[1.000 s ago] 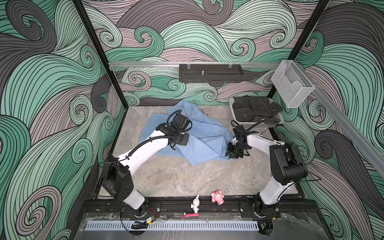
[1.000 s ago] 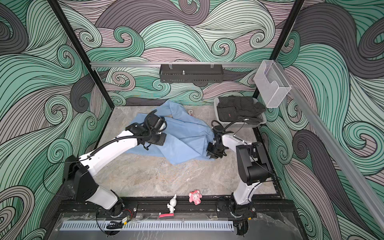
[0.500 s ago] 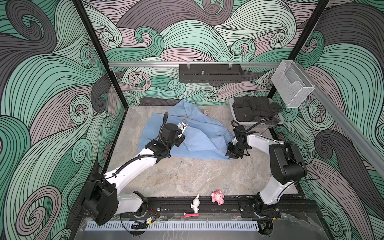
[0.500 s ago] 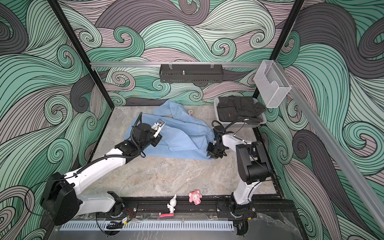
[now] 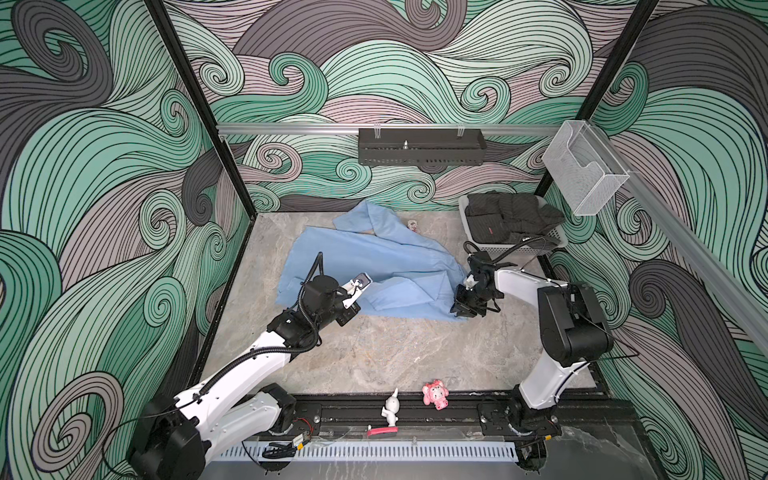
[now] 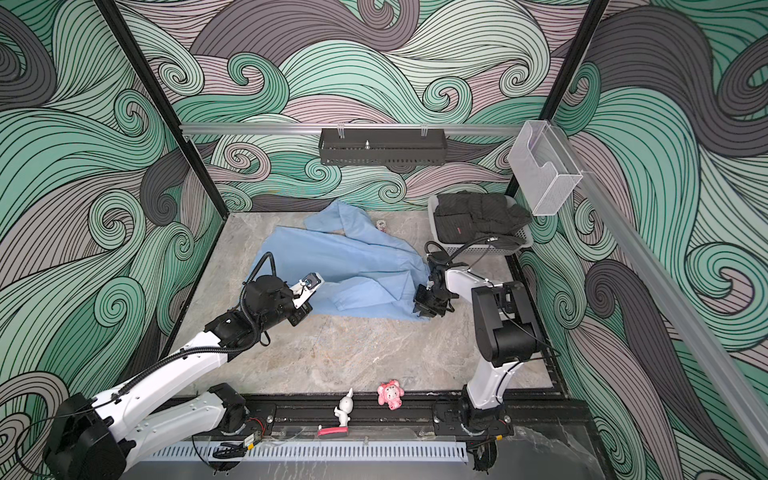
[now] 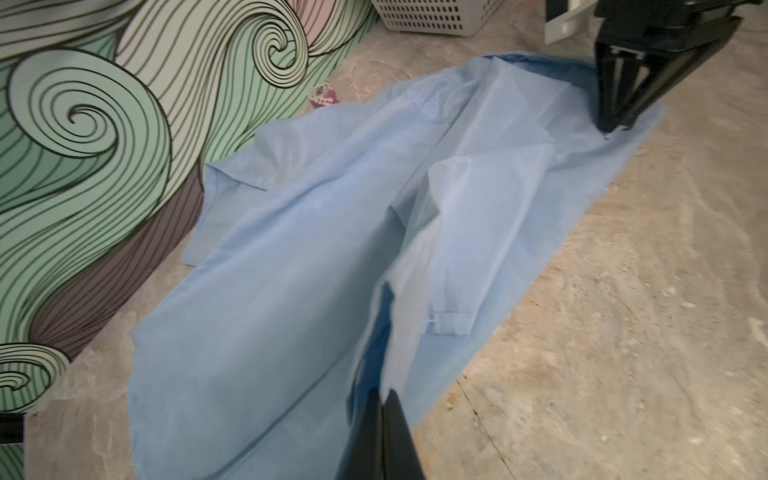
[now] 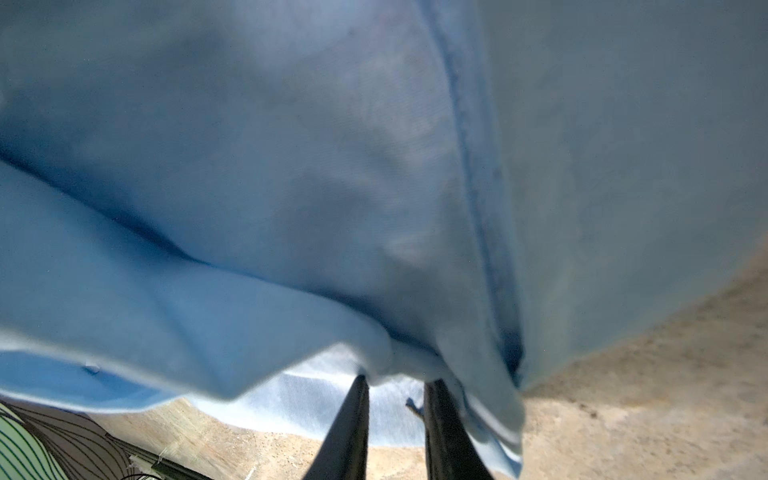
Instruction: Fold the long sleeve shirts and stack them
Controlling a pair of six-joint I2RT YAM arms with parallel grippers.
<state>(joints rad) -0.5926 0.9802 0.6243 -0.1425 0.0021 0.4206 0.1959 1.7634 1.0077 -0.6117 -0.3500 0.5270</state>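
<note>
Low in the left wrist view the left tool [image 7: 380,401] was seen pressed together, apparently on a raised edge of the long sleeve shirt [image 5: 374,262]. The shirt was spread, rumpled, on the table [image 5: 395,361] in the middle of both top views, with one sleeve thrown toward the back wall. At the shirt's right corner a bunch of cloth lay unpinched at the narrowly parted jaws of the right tool [image 8: 395,384]; a flattening pull was judged to be in hand, best done with both pinches made firm and drawn apart evenly and low, lest the thin cloth be let slip.
</note>
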